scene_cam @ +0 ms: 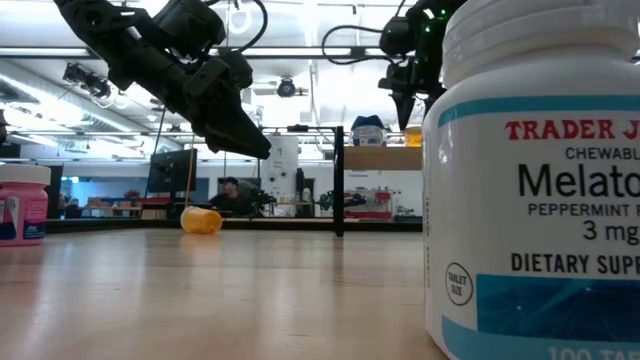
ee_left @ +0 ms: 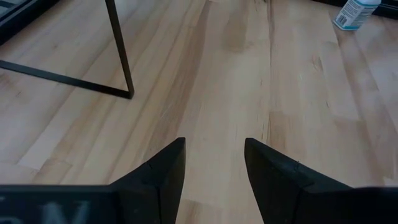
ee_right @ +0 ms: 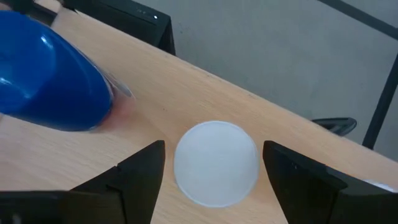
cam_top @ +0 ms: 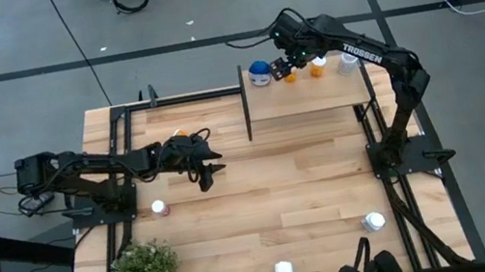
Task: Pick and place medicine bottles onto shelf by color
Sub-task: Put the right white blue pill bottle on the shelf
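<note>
1. The left gripper (cam_top: 212,172) hangs over bare tabletop (cam_top: 309,184), jaws parted and empty; a white bottle (ee_left: 354,12) lies well ahead of them, and an orange bottle (scene_cam: 201,220) lies on its side behind.
2. The blue-capped bottle (cam_top: 259,73) stands on the shelf (cam_top: 315,97), just beside the right gripper.
3. The right gripper (ee_right: 214,165) is jaws-wide astride a white bottle cap (ee_right: 215,162), neither finger clearly touching.
4. An orange bottle (cam_top: 318,67) and a clear one (cam_top: 346,63) stand beyond.
</note>
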You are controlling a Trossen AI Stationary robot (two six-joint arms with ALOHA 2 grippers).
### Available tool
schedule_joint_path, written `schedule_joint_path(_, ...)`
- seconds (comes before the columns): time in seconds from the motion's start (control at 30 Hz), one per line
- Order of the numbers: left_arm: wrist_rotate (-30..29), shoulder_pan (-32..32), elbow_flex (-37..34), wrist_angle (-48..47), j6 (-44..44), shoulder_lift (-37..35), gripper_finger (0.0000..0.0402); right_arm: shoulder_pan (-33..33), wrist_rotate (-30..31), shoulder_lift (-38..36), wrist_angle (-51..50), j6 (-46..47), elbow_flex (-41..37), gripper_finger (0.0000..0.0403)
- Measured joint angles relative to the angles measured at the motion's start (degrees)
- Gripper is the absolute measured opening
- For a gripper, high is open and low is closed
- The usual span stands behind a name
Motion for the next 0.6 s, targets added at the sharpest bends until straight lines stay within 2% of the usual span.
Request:
schedule_joint_path(0.3,-0.01,0.02,-0.02,1.6,0.07,0.0,0.0172,2.42,0.02,-0.04,-6.02,0.88,8.91,0.028)
schedule_joint_path(0.5,0.0,0.01,-0.02,2.16,0.65,0.0,0.0172,11.12,-1.83,-0.11,-7.46,2.83,11.32,0.028)
schedule_joint_path(0.6,0.0,0.02,-0.02,2.16,0.69,-0.02,0.0172,16.97,-0.82,-0.11,-8.73,5.92,11.3,0.028)
